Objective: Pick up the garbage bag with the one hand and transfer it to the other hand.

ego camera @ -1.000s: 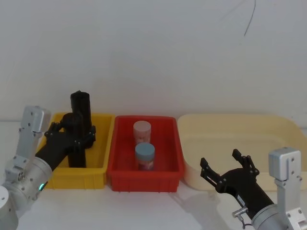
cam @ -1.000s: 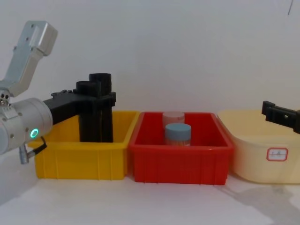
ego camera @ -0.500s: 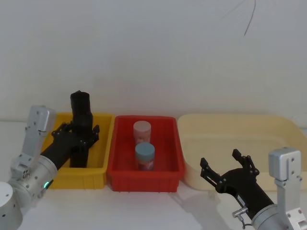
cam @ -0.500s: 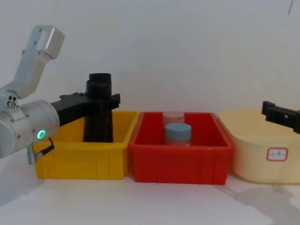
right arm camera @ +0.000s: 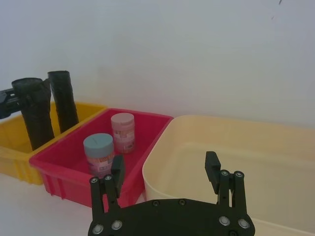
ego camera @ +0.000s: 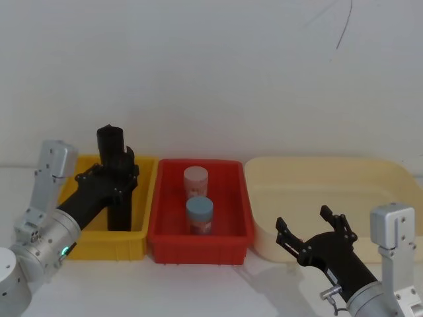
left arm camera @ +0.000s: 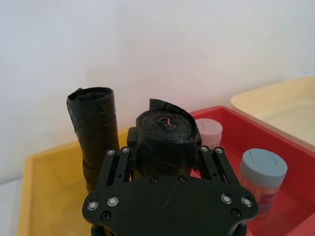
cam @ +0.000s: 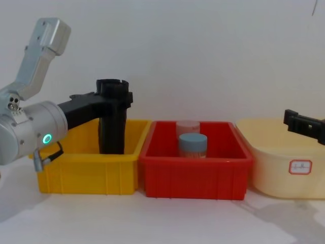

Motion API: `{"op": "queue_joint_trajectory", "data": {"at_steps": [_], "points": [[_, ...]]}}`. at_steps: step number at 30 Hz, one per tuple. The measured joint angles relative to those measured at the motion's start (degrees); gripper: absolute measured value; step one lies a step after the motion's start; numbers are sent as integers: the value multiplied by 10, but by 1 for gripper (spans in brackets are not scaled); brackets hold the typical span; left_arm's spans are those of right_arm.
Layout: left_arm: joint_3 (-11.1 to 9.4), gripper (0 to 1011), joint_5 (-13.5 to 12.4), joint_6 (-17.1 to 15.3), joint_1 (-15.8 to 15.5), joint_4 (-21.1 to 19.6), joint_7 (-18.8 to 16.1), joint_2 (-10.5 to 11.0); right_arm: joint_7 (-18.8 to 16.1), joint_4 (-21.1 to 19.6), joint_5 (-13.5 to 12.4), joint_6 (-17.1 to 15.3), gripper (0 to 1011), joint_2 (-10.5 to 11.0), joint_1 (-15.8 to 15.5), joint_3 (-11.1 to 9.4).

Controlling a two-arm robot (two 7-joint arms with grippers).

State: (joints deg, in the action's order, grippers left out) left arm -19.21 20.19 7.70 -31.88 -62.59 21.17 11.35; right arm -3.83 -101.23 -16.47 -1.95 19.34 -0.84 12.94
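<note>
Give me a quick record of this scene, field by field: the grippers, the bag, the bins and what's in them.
left gripper: shut around the garbage bag, over the yellow bin
garbage bag: roughly upright, lower end inside the yellow bin
second black roll: standing in the same bin, beside it
right gripper: open, holding nothing, in front of the cream tub
red bin: blue-lidded jar and pink-lidded jar
handover: not yet done

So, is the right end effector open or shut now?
Open: the right end effector has its fingers spread wide with nothing between them, near the cream tub.
</note>
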Motion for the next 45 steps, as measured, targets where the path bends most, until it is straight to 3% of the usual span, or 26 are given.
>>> {"op": "queue_joint_trajectory", "data": {"at_steps": [11, 24, 33, 45], "points": [[8, 564, -1, 3, 11, -29, 5, 7, 0, 0, 0, 0, 999, 0, 0, 0], [15, 564, -6, 29, 7, -76, 25, 12, 0, 0, 0, 0, 1000, 0, 0, 0], [6, 564, 11, 45, -15, -85, 65, 5, 0, 0, 0, 0, 1000, 0, 0, 0], [-24, 564, 51, 42, -43, -68, 140, -14, 0, 0, 0, 0, 999, 0, 0, 0]]}}
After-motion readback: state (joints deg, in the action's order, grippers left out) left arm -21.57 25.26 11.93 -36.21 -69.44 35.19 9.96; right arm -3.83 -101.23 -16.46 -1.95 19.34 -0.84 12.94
